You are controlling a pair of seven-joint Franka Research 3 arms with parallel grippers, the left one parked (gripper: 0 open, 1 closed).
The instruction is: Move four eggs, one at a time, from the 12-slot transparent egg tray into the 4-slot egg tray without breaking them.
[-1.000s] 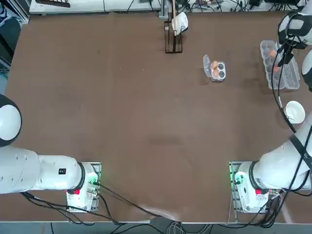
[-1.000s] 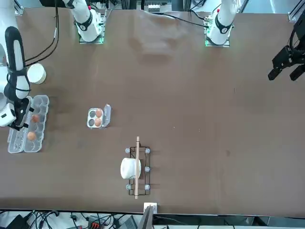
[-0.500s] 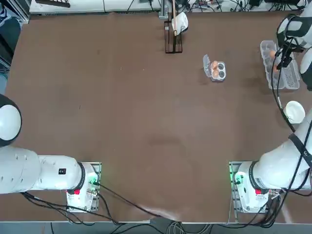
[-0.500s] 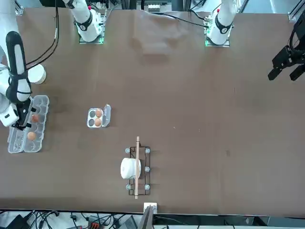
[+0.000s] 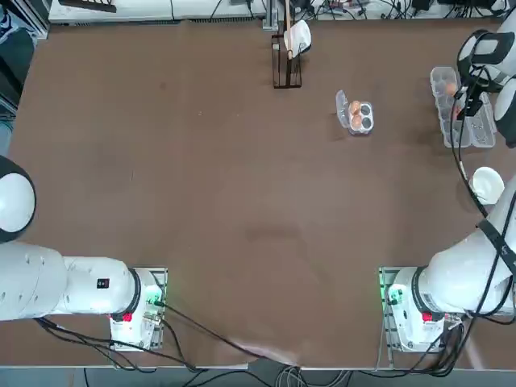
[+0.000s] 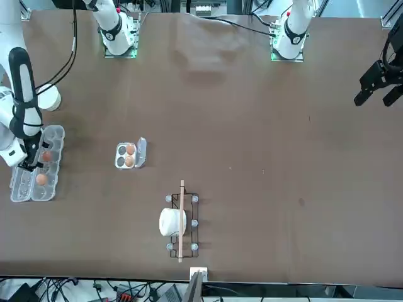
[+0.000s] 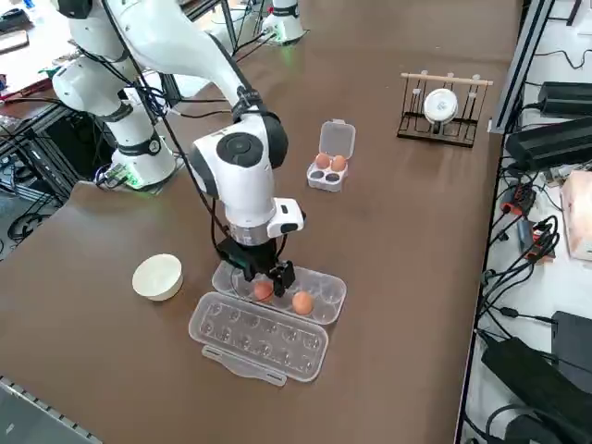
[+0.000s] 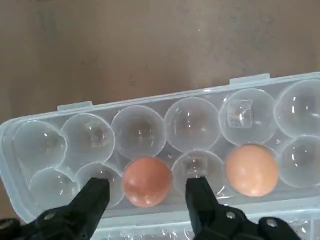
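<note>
We see the long clear egg tray (image 7: 335, 296) lying open, with two eggs (image 8: 147, 182) in its cups. We see our right claw (image 8: 148, 192) over it, spread open around the darker egg. The small tray (image 7: 326, 179), well apart, holds two eggs (image 7: 322, 161) too.

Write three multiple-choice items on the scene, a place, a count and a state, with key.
1. Where is the right gripper?
A) Over the small tray
B) Over the 12-slot tray
C) Over the rack

2. How many eggs sit in the 4-slot tray?
A) One
B) Two
C) Four

3. How are the right gripper's fingers?
A) Open
B) Shut on an egg
C) Shut, empty

1 B: right gripper hovers over the 12-slot tray.
2 B: two orange-brown eggs show in the 4-slot tray.
3 A: a wide gap separates the fingertips.
</note>
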